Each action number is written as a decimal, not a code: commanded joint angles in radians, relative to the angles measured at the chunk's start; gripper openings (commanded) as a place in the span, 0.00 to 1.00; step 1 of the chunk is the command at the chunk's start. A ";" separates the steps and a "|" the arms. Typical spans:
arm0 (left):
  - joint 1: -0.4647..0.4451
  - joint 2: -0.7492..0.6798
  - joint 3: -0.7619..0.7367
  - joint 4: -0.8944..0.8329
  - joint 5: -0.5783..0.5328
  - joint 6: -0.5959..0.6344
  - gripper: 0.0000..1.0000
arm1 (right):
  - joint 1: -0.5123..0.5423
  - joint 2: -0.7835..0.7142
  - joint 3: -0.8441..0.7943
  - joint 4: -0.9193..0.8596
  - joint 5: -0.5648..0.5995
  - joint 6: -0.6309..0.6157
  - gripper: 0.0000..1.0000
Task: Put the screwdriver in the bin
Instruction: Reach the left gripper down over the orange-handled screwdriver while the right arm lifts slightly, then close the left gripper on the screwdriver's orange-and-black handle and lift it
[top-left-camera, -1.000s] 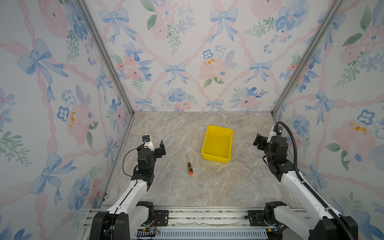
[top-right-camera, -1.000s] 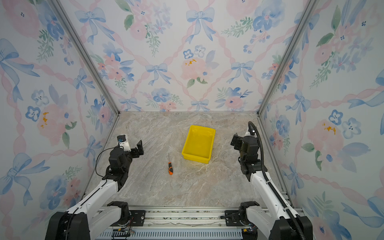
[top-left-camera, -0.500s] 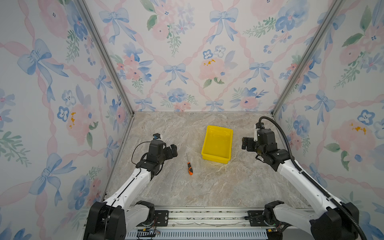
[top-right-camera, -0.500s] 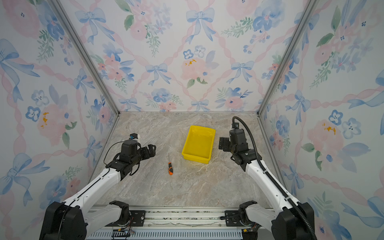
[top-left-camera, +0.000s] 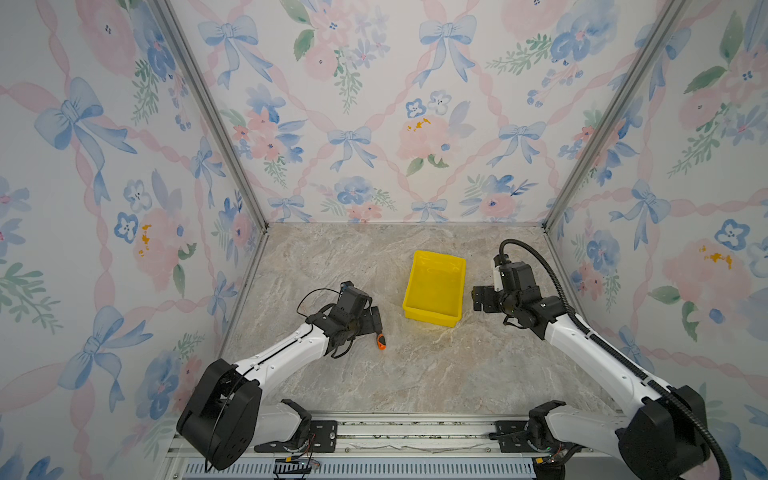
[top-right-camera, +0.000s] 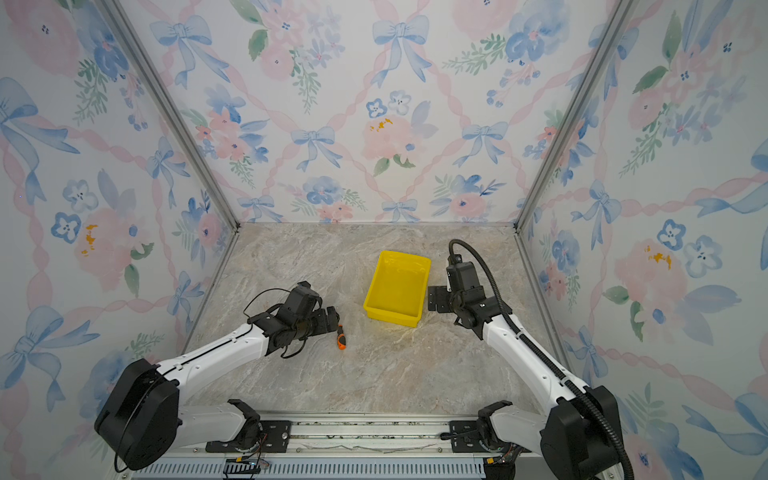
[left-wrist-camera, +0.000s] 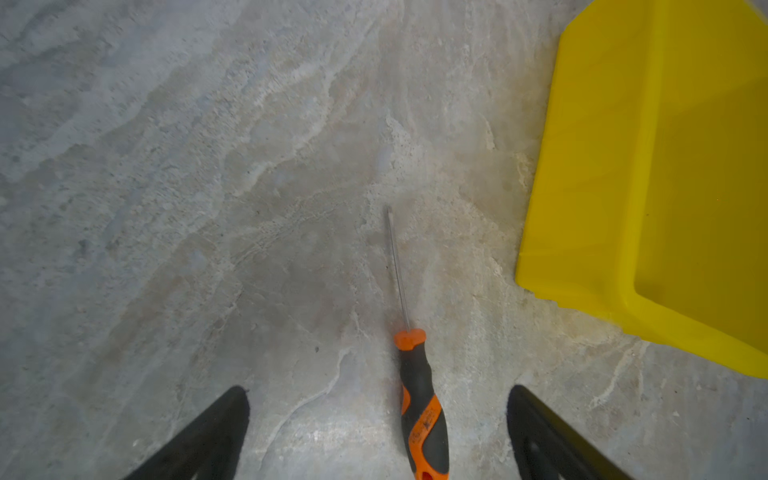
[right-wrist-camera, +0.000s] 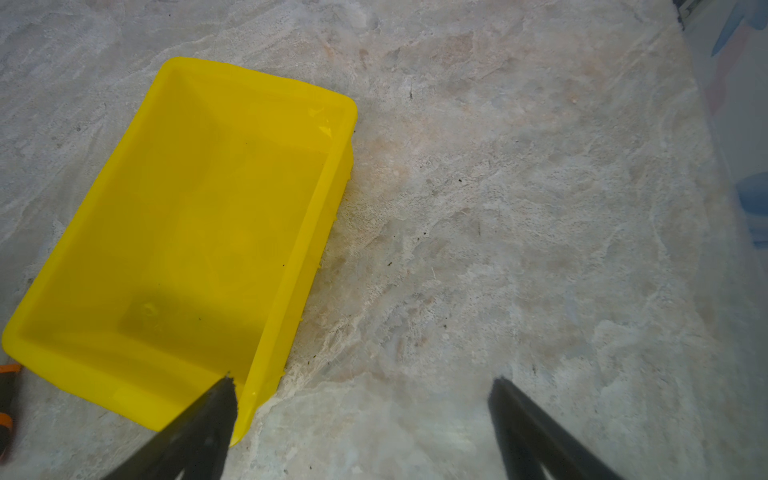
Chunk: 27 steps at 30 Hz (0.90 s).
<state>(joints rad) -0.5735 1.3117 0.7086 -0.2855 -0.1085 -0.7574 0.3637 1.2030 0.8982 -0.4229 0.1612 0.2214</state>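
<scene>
Status: my left gripper (left-wrist-camera: 378, 392) has its fingers spread wide with nothing pinched. It hangs low over the screwdriver (left-wrist-camera: 419, 409), which lies flat on the marble-pattern tabletop (left-wrist-camera: 187, 187). In both top views it sits at about 8 o'clock of the yellow bin (top-left-camera: 432, 316), near it but not touching. Only the handle shows from under me, at the 6 o'clock end (top-right-camera: 340, 338).

In the left wrist view the handle lies between my fingers, off-centre toward the bin-side one. The shaft runs straight ahead.

Handling guess: light and stiff, nothing fragile. The orange-and-black handle looks rubbery, so it should hold well. The thin shaft would probably roll or pivot out of a pinch.

Plan: take the fat middle of the handle, squeezing across it. I'd nudge sideways first to centre it, or the near finger may shove it as I close.

My right gripper (right-wrist-camera: 362, 381) is also spread and empty, parked at 3 o'clock of the bin. One fingertip sits over the bin's corner rim in its wrist view, though I can't tell if it touches.
</scene>
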 joint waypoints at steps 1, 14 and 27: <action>-0.033 0.035 0.043 -0.050 -0.015 -0.036 0.96 | 0.009 0.012 0.060 -0.042 -0.003 0.011 0.97; -0.155 0.181 0.082 -0.054 -0.068 -0.082 0.78 | 0.007 0.041 0.108 -0.068 0.008 -0.042 0.97; -0.170 0.310 0.147 -0.103 -0.104 -0.063 0.45 | -0.022 0.014 0.070 -0.047 0.020 -0.039 0.97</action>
<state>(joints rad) -0.7349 1.6047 0.8345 -0.3481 -0.1890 -0.8196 0.3538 1.2419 0.9825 -0.4637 0.1646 0.1932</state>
